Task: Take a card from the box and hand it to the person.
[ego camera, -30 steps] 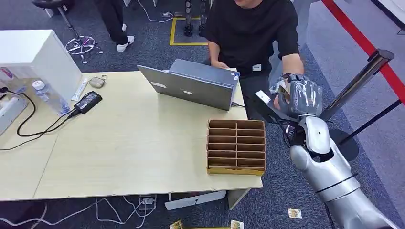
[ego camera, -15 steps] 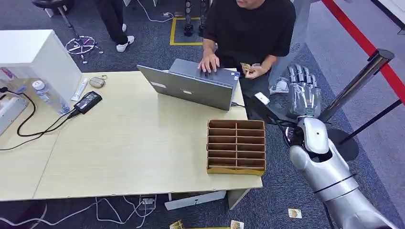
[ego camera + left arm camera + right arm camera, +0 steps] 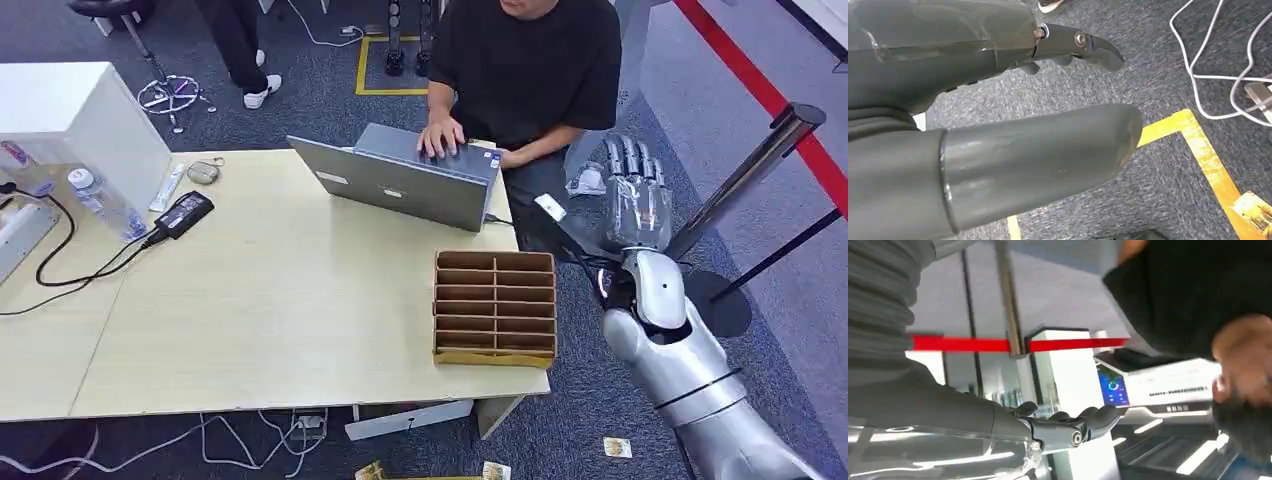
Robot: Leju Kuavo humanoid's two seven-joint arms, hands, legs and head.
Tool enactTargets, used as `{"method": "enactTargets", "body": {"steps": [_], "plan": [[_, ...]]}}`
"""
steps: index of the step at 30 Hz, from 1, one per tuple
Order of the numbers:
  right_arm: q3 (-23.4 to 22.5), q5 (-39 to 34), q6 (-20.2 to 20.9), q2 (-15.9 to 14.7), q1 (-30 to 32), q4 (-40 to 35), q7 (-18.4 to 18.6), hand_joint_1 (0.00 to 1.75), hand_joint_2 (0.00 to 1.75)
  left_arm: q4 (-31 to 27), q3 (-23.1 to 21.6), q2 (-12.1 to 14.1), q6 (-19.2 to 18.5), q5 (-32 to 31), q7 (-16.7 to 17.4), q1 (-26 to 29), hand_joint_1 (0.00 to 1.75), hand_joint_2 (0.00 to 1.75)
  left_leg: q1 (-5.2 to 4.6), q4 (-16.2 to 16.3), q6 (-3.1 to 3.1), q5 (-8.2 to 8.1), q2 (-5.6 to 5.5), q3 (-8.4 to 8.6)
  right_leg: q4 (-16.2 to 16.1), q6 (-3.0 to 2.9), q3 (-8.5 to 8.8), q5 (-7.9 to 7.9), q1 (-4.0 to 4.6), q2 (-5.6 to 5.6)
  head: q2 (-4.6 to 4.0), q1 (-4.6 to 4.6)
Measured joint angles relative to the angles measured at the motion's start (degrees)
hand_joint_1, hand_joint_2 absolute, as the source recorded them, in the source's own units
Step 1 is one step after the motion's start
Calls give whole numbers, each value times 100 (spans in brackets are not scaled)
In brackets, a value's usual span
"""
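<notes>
No brand or writing can be read anywhere: the small labels on the laptop (image 3: 405, 180) lid and the white tag on the end of the black mount at the right wrist are too small to make out, and the lit blue panel on a white stand (image 3: 1113, 386) in the right wrist view shows only blurred marks.

The right hand (image 3: 632, 195) is raised past the right end of the table (image 3: 250, 300), fingers straight, side by side and pointing upward, holding nothing; in the right wrist view its dark fingertips (image 3: 1098, 419) curl a little with nothing between them. The left hand (image 3: 998, 115) hangs over grey carpet with yellow tape (image 3: 1198, 150) on it, thumb and fingers apart and nothing held.

The card itself cannot be made out. The person (image 3: 525, 60), in a black shirt and cut off at the top edge, sits behind the laptop with one hand on its keyboard and the other forearm low behind the laptop's right edge, that hand mostly hidden, so whether it holds anything cannot be told.

The cardboard box (image 3: 495, 308) stands at the table's near right corner, brown, with two columns of narrow compartments; what lies in them is too dark to tell. A few small printed cards (image 3: 617, 447) lie on the carpet in front of the table, some cut off by the bottom edge.

A black power adapter (image 3: 184, 213) with its cable lies at the table's left part, near a clear plastic bottle (image 3: 95, 200).
</notes>
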Motion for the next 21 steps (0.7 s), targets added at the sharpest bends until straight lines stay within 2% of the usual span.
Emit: {"method": "enactTargets", "body": {"steps": [4,6,9,12,17,21], "plan": [[-52,-1056,-1141,290,370,-316,-580,0,175,0,0,0,6,103,-2,-1,0,0,3,-1,0,0,1,0,0,-1,0,0,2,1,2,0],[-52,-1498,-1460,492,608,-496,-930,0,175,0,0,0,13,153,-22,-1,0,0,6,-1,-1,0,1,1,0,-2,0,-1,5,1,0,-2],[22,-2326,-1849,879,1111,-747,-1742,0,175,0,2,-11,48,258,-48,2,0,0,11,-2,-1,0,-10,0,0,-3,2,-3,11,-3,0,0],[193,-2658,-2017,1143,1486,-870,-2019,0,175,0,7,-15,68,317,-48,-2,0,0,11,-4,-1,-1,-7,1,0,-3,2,-3,11,-2,2,-2],[402,-2880,-2065,1419,1888,-1038,-2109,0,175,0,13,-28,105,391,0,4,0,0,9,-4,-2,1,-6,1,0,-3,3,-2,9,-3,2,2],[514,-2773,-2073,1593,2187,-1187,-2201,0,175,0,20,-31,131,441,-2,4,0,0,7,-3,-2,1,-5,2,0,-3,2,-2,8,-1,0,0]]}}
